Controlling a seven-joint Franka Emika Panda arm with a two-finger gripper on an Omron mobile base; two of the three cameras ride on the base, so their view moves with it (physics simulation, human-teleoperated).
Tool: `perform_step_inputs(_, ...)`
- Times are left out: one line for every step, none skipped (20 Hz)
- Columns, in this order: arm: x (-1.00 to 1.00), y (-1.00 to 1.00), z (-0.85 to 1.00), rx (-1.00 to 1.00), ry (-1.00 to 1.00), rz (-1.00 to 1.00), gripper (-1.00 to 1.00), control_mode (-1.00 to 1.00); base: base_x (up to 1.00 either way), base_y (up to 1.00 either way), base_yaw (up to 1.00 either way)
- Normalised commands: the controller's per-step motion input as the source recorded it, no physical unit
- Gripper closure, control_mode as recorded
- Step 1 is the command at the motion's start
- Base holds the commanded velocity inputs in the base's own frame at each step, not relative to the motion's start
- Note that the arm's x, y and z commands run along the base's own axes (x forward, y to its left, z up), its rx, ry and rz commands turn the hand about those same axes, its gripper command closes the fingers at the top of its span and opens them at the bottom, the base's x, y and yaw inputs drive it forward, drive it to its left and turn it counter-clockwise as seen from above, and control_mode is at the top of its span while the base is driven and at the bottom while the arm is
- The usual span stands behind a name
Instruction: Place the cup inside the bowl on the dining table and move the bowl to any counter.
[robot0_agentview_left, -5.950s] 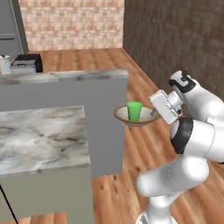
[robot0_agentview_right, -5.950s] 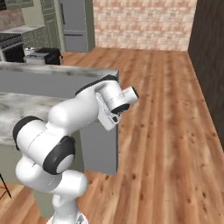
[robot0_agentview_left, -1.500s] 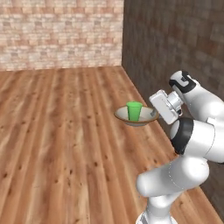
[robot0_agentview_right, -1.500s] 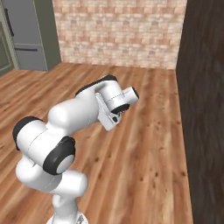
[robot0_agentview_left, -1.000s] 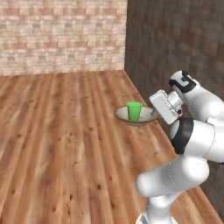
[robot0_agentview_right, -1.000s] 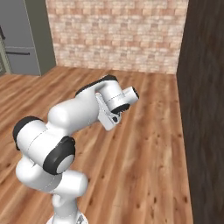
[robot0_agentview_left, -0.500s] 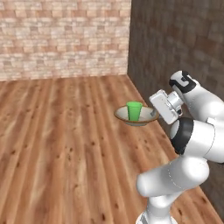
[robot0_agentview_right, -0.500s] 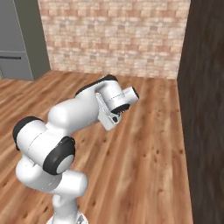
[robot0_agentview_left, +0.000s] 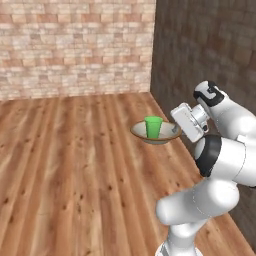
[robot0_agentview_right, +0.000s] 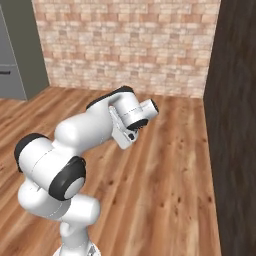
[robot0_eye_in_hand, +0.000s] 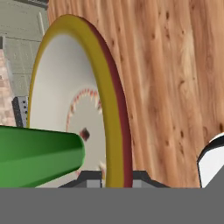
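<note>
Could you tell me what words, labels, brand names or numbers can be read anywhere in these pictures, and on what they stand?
There are none to read: the cup is plain green, the bowl carries only a small reddish pattern inside, and the gripper clamped on its rim bears no marking.

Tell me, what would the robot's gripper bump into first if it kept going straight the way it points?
Probably the cup: the gripper is shut on the bowl rim, pointing across it.

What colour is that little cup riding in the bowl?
Bright green; the cup shows best in the left base view.
</note>
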Motion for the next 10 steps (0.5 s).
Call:
perform_step_inputs(0.00,0.00,0.00,0.00,0.00,0.00,1.00,1.00,1.00,0.18,0.00)
perform_step_inputs(0.00,0.00,0.00,0.00,0.00,0.00,1.00,1.00,1.00,0.19,0.00)
perform_step_inputs(0.00,0.00,0.00,0.00,0.00,0.00,1.00,1.00,0.99,0.19,0.00)
perform_step_inputs(0.00,0.00,0.00,0.00,0.00,0.00,1.00,1.00,0.96,0.26,0.02)
perform_step_inputs(0.00,0.00,0.00,0.00,0.00,0.00,1.00,1.00,0.85,0.36,0.07)
perform_step_inputs(0.00,0.00,0.00,0.00,0.00,0.00,1.00,1.00,0.81,0.47,0.14)
perform_step_inputs(0.00,0.00,0.00,0.00,0.00,0.00,1.00,1.00,0.76,0.52,0.18)
perform_step_inputs(0.00,0.00,0.00,0.00,0.00,0.00,1.00,1.00,0.68,0.59,0.21)
perform_step_inputs(0.00,0.00,0.00,0.00,0.00,0.00,1.00,1.00,0.70,0.60,0.23)
perform_step_inputs(0.00,0.00,0.00,0.00,0.00,0.00,1.00,1.00,0.67,0.61,0.23)
